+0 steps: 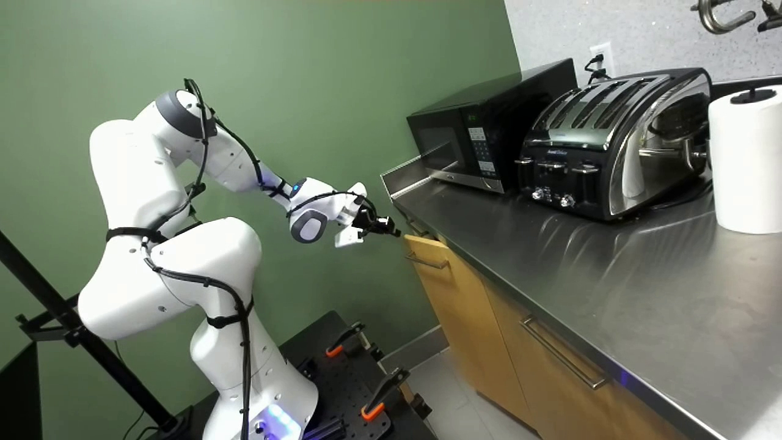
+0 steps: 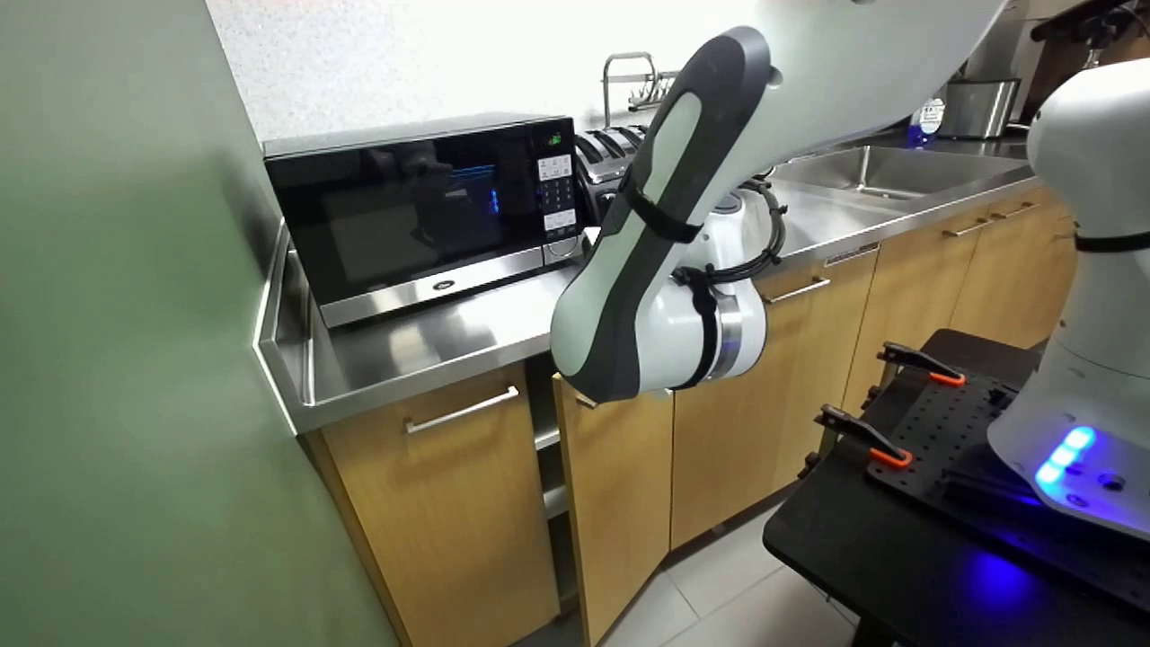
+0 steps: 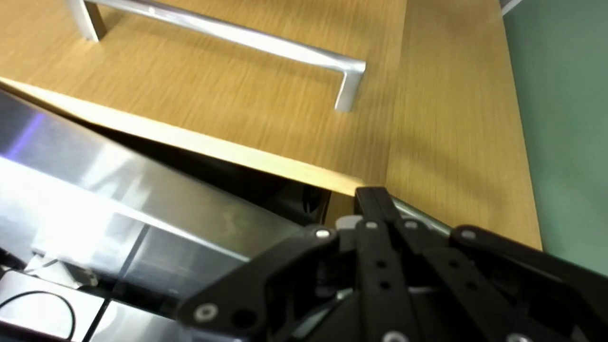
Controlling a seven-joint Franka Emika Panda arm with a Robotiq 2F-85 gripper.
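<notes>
My gripper (image 3: pixel 373 192) is shut, its fingertips pressed together with nothing seen between them. Its tips sit at the outer top corner of a wooden cabinet door (image 3: pixel 285 128) that stands ajar; whether they touch it I cannot tell. A metal bar handle (image 3: pixel 247 38) is fixed to that door. In an exterior view the gripper (image 1: pixel 396 231) points at the top corner of the ajar door (image 1: pixel 458 311), below the counter's edge. An exterior view also shows the ajar door (image 2: pixel 620 503) with shelves behind it, but the arm hides the gripper there. The neighbouring door (image 2: pixel 449 503) is closed.
Above the doors runs a steel countertop (image 1: pixel 550 256). It carries a black microwave (image 2: pixel 422 216), a toaster (image 1: pixel 611 140) and a paper towel roll (image 1: pixel 748 162). A green wall (image 1: pixel 342 91) stands close beside the arm. Clamps (image 1: pixel 382 394) sit on the robot's black table.
</notes>
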